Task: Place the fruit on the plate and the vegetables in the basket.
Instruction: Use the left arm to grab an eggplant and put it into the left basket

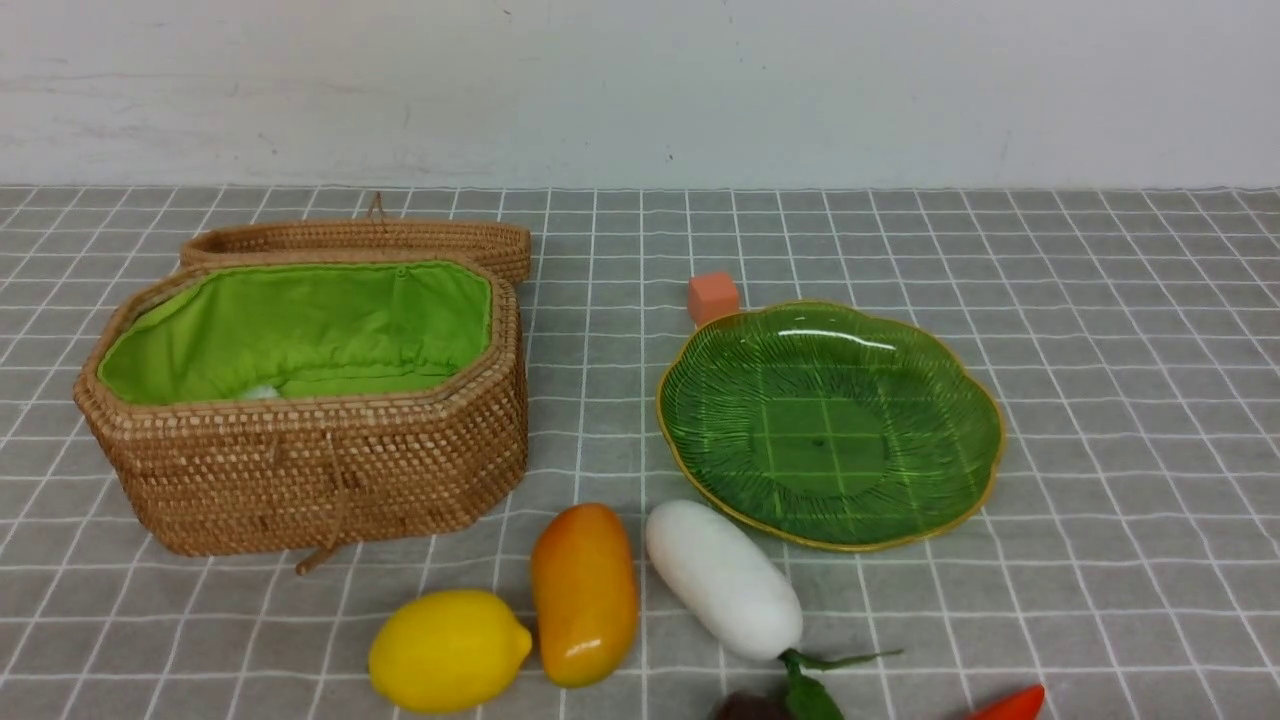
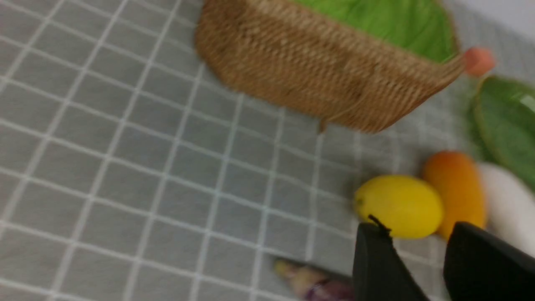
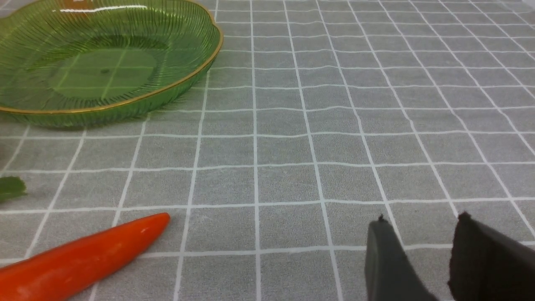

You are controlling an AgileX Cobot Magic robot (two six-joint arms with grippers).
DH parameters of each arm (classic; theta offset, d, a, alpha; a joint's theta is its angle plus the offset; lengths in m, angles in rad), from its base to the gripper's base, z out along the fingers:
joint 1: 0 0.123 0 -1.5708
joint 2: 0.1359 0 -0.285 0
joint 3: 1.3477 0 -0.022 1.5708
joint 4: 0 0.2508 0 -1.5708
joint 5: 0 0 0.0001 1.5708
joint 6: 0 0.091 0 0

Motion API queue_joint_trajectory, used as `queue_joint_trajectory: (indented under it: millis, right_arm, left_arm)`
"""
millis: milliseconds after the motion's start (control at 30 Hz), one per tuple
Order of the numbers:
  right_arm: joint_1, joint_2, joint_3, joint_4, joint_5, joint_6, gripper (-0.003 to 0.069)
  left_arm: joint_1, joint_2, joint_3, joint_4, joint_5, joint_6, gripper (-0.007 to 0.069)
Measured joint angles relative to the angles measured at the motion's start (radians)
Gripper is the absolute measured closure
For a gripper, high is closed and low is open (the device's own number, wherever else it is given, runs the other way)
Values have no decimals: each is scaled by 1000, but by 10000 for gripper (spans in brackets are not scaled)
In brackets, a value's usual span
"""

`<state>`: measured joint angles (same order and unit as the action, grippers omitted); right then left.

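Front view: woven octagonal basket (image 1: 320,470) — ribbed glass plate (image 1: 830,430)

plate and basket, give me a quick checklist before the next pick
1. Plate bare, room for fruit: ok.
2. Basket open, lid lying behind it: ok.
3. Left gripper open, holding nothing: ok.
4. Right gripper open, holding nothing: ok.
5. Lemon and mango clear of each other: cannot tell.
6. Dark fruit cut off at the front view's bottom edge, free to grasp: cannot tell.
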<state>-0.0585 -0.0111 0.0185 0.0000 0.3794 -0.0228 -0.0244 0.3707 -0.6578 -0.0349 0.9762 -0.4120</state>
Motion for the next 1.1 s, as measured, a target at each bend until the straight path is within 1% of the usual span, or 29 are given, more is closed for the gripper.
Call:
queue_joint_trajectory:
  millis: [33, 67, 100, 133, 167, 233, 267, 300, 333, 400, 433, 467, 533, 567, 600, 633, 667, 700, 733, 767, 800, 833, 867, 967, 1033, 1067, 1100]
  right_arm:
    - [0, 0, 0, 0, 0, 0, 418]
    - [0, 0, 0, 0, 0, 0, 418]
    - [0, 0, 0, 0, 0, 0, 418]
    - [0, 0, 0, 0, 0, 0, 418]
    - [0, 0, 0, 0, 0, 0, 418]
    - [0, 0, 0, 0, 0, 0, 418]
    - [0, 0, 0, 0, 0, 0, 418]
    - [0, 0, 0, 0, 0, 0, 418]
    - [0, 0, 0, 0, 0, 0, 418]
    - [0, 0, 0, 0, 0, 0, 418]
    - [0, 0, 0, 0, 0, 0, 418]
    - [0, 0, 0, 0, 0, 0, 418]
    - [0, 0, 0, 0, 0, 0, 418]
    - [0, 0, 0, 0, 0, 0, 418]
    - [0, 0, 0, 0, 0, 0, 418]
    - [0, 0, 0, 0, 0, 0, 418]
    - [0, 0, 0, 0, 0, 0, 418]
    - [0, 0, 0, 0, 0, 0, 418]
    - [0, 0, 0, 0, 0, 0, 418]
    - [0, 0, 0, 0, 0, 0, 418]
    - [0, 0, 0, 0, 0, 0, 418]
    - [0, 0, 0, 0, 0, 0, 418]
    - [0, 0, 0, 0, 0, 0, 418]
    - [0, 0, 0, 0, 0, 0, 418]
    - [0, 0, 0, 0, 0, 0, 418]
    - [0, 0, 0, 0, 0, 0, 418]
    - [0, 0, 0, 0, 0, 0, 418]
  left_arm:
    - [0, 21, -13, 16, 33, 37, 386]
    - [0, 25, -15, 18, 39, 37, 386]
    - [0, 49, -22, 18, 77, 96, 386]
    - [-1, 55, -23, 14, 87, 123, 386]
    - [-14, 82, -23, -31, 137, 210, 386]
    - [-39, 102, -23, -92, 162, 297, 386]
    - [-39, 104, -23, -99, 163, 307, 386]
    - [-60, 122, -23, -146, 170, 382, 382]
    - [-60, 124, -23, -149, 170, 389, 382]
    - [-79, 138, -23, -163, 172, 439, 365]
    - [-93, 154, -23, -164, 174, 492, 338]
    - [-95, 155, -23, -164, 174, 498, 329]
    - [-101, 182, -23, -170, 176, 584, 242]
    - [-101, 193, -23, -175, 176, 598, 211]
    - [-101, 196, -23, -177, 176, 605, 202]
    - [-111, 225, -23, -191, 176, 635, 133]
    - [-134, 255, -23, -203, 176, 665, 72]
    - [-153, 277, -23, -211, 177, 686, 40]
    - [-158, 277, -23, -211, 177, 686, 40]
    - [-197, 317, -25, -217, 189, 722, -11]
    - [-209, 323, -25, -217, 191, 725, -18]
    - [-255, 378, -25, -217, 205, 744, -37]
    - [-261, 378, -25, -217, 206, 745, -38]
    - [-357, 504, -25, -195, 173, 785, -33]
    - [-420, 591, -25, -176, 124, 844, -5]
    - [-426, 606, -25, -172, 114, 850, -1]
    - [-485, 683, -25, -150, 67, 908, 34]
